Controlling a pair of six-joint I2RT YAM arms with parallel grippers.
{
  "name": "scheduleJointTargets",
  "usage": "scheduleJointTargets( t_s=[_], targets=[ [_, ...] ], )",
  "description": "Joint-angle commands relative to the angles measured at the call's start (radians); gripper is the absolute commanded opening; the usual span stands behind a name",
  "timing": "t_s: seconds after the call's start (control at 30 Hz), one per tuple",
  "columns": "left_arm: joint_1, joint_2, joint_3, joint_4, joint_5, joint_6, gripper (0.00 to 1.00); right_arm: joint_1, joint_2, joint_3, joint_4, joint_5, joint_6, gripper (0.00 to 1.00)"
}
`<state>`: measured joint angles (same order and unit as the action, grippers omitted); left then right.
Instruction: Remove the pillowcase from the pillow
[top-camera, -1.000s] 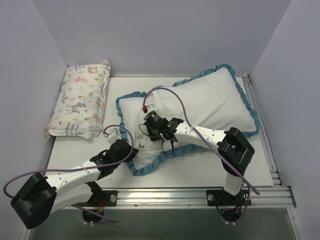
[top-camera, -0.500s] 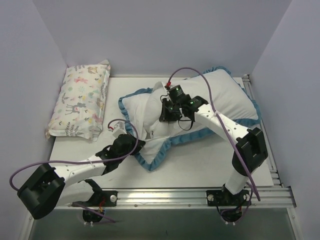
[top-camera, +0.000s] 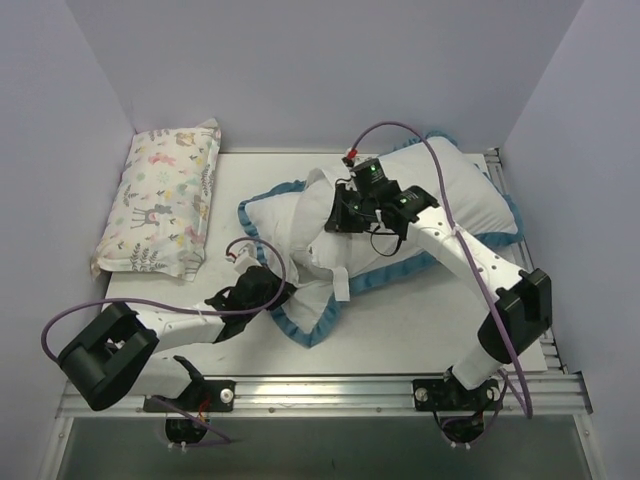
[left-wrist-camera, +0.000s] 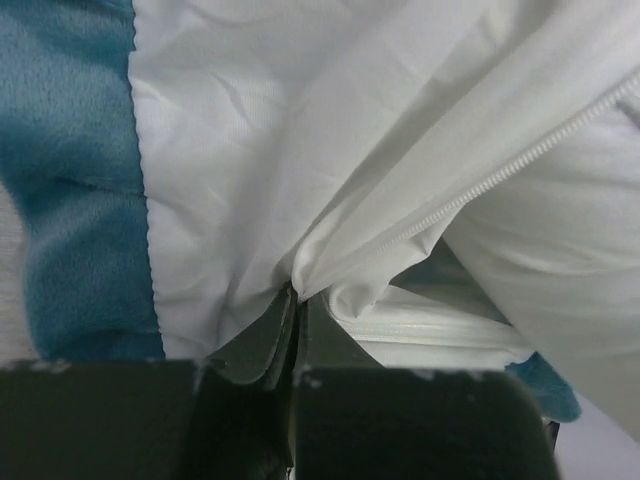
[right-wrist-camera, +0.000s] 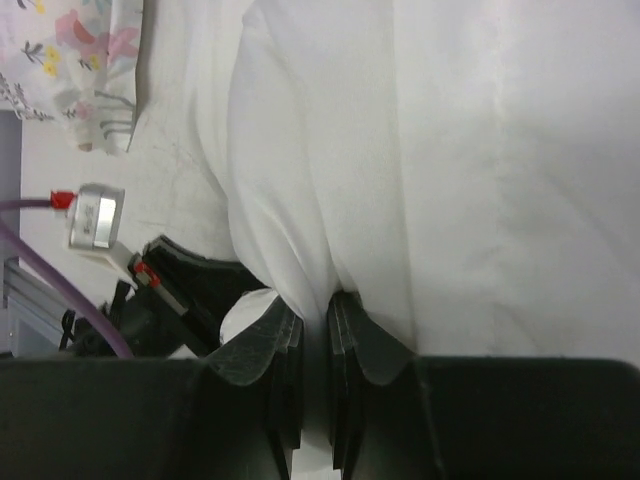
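Observation:
The pillowcase (top-camera: 306, 328) lies mid-table, white side out, with a teal ruffled edge. My left gripper (top-camera: 276, 290) is low at its near-left corner. It is shut on white pillowcase fabric (left-wrist-camera: 230, 200) beside the zipper (left-wrist-camera: 520, 160), and the teal ruffle (left-wrist-camera: 70, 150) is to the left of that. My right gripper (top-camera: 338, 218) is raised over the middle. Its jaws are pinched on a fold of white fabric (right-wrist-camera: 330, 200) that looks like the pillow (top-camera: 298, 215). Most of the pillow is hidden inside the cover.
A pastel animal-print pillow (top-camera: 165, 200) lies along the left wall, and its corner shows in the right wrist view (right-wrist-camera: 70, 40). Walls close the left, back and right. Metal rails run along the near edge (top-camera: 400, 392) and the right side (top-camera: 527, 270).
The right gripper has travelled away from the near edge toward the back, lifting the pinched white fabric with it. The left gripper has stayed shut on the cover and slid slightly right.

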<state>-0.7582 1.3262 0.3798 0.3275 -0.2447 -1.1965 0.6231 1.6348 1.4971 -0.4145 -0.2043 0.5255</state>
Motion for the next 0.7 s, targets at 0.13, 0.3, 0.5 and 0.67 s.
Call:
scheduleJointTargets(
  t_s=[0.13, 0.3, 0.5, 0.67],
  targets=[
    [0.043, 0.008, 0.085, -0.245, 0.019, 0.107, 0.04, 0.027, -0.421, -0.446, 0.209, 0.06, 0.045, 0.0],
    [0.094, -0.076, 0.149, -0.326, 0.013, 0.176, 0.17, 0.053, -0.538, -0.717, 0.227, 0.129, 0.06, 0.0],
    [0.071, -0.237, 0.188, -0.424, 0.056, 0.267, 0.47, 0.056, -0.508, -0.739, 0.24, 0.154, 0.044, 0.0],
    [0.04, -0.358, 0.234, -0.525, -0.008, 0.328, 0.69, 0.079, -0.466, -0.689, 0.22, 0.2, 0.021, 0.0]
  ],
)
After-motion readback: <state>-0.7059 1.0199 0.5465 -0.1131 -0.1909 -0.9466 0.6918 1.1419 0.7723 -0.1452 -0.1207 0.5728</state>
